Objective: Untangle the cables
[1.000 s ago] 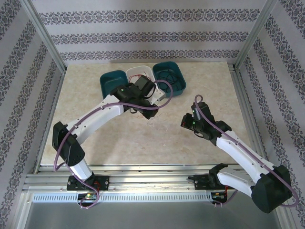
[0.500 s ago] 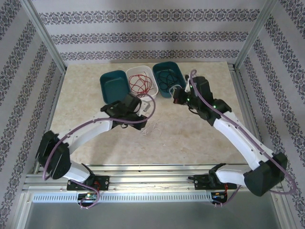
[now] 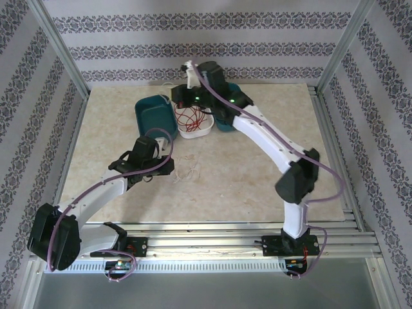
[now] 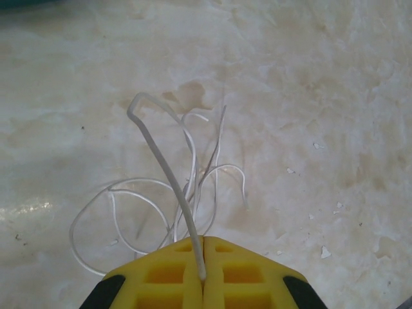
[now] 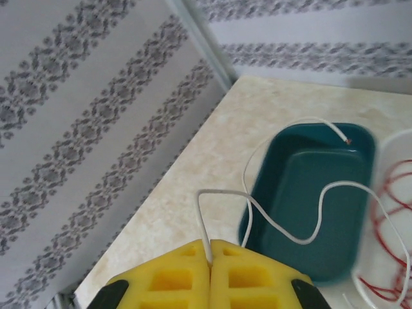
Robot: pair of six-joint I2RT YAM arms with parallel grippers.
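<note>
A loose tangle of white wires point(image 3: 187, 172) lies on the table. My left gripper point(image 4: 203, 239) is shut on one white wire point(image 4: 174, 193) that rises from this tangle; in the top view the left gripper point(image 3: 168, 168) sits just left of it. My right gripper point(image 5: 210, 243) is shut on another white wire point(image 5: 222, 192), which loops over the left teal bin point(image 5: 315, 193). From above, the right gripper point(image 3: 178, 98) hangs over the back of the bins. Red wires point(image 3: 190, 116) lie in the white bin point(image 3: 201, 131).
Three bins stand in a row at the back: left teal bin point(image 3: 151, 112), white bin, and right teal bin point(image 3: 222, 123) partly under the right arm. The patterned wall and metal frame post point(image 5: 199, 38) are close to the right gripper.
The right arm has swung left from the right teal bin to above the left teal bin, a white wire in its jaws. The left gripper has drawn back toward the near left.
</note>
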